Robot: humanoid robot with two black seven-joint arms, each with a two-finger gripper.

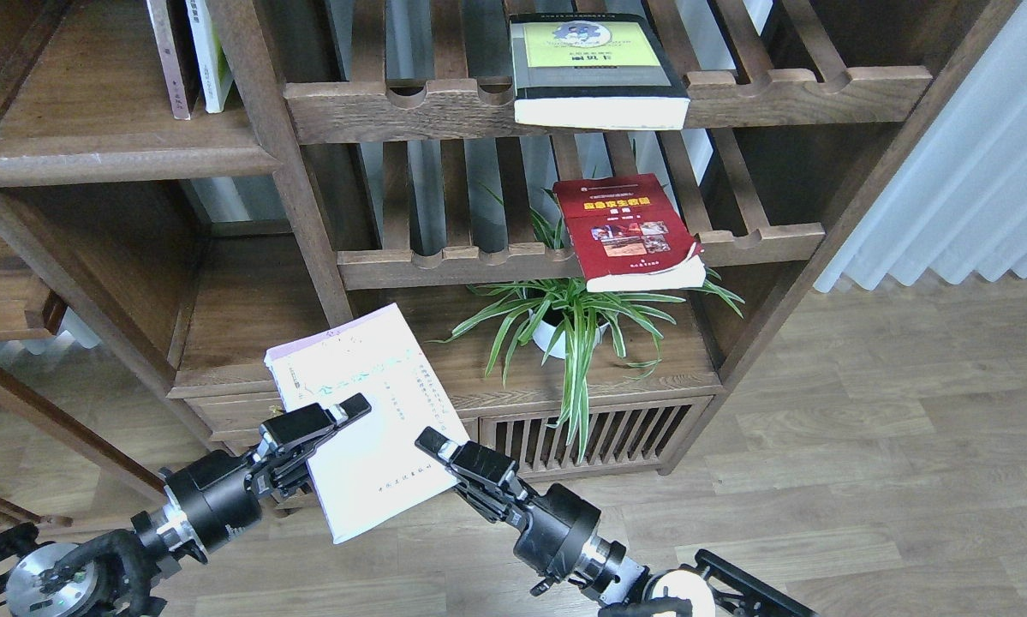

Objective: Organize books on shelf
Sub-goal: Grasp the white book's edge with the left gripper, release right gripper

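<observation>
Bookcase ahead; left gripper [329, 417] clamps pale book [367, 428], long axis toward shelf [110, 158] up-left; right gripper [441, 452] state unclear.

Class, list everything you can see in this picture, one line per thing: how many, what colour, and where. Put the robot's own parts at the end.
Pale book: one, lavender-white, held out in front of the bookcase, low left.
Red book: one, red with yellow title, flat on the lower slatted rack.
Yellow-green book: one, dark border, flat on the upper slatted rack.
Upright books: two, pale spines, on the solid shelf at upper left.
Potted plant: one, green leaves, white pot, below the red book.
Bookcase: one, dark brown.
Curtain: one, pale, right.
Floor: wood planks.
Left gripper: black, jaws shut on the pale book's left edge.
Right gripper: black, beside the book's right edge; jaws unclear.
</observation>
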